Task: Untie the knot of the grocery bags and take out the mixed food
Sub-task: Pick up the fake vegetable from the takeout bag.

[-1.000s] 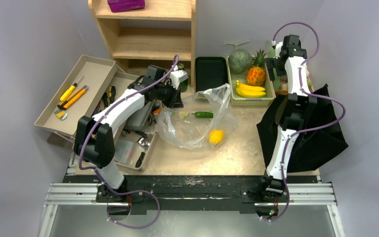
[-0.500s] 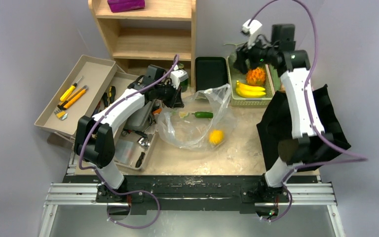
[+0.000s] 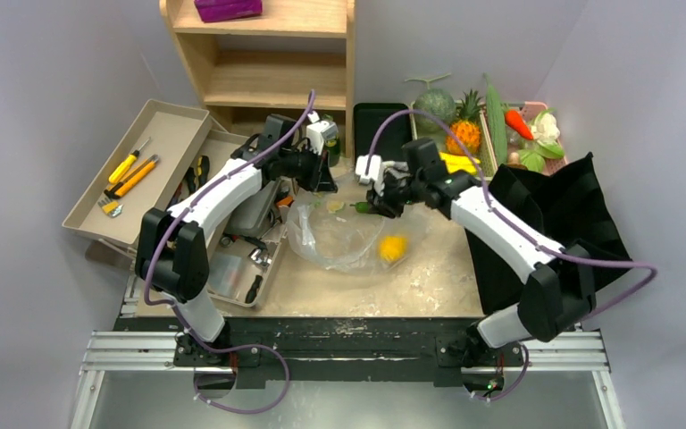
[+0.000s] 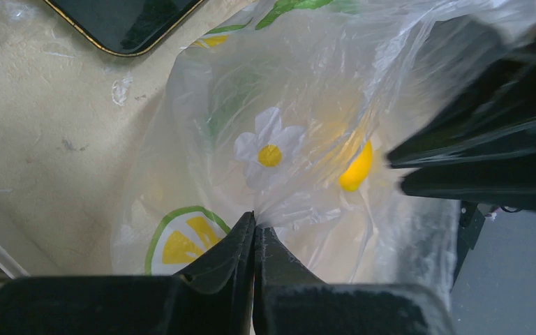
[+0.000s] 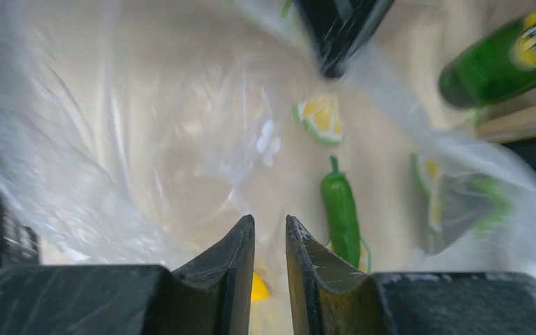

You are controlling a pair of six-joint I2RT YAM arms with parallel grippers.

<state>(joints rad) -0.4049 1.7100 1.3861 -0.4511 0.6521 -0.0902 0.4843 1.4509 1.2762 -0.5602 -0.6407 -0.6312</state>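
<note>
Plastic bag [image 3: 326, 239], held at one side.
My left gripper [image 4: 253, 222] clamped its film; my right gripper [image 5: 270, 227] had jaws narrowly apart, grip unclear.

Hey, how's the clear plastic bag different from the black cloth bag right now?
The plastic bag is see-through, showing a green pepper and a yellow fruit inside; the black bag is opaque. The left pincer pinches the plastic bag's film; no pincer holds the black bag. The plastic bag sits centrally, the black bag at the right edge. The plastic bag lies slumped on the table; the black bag stands open.
</note>
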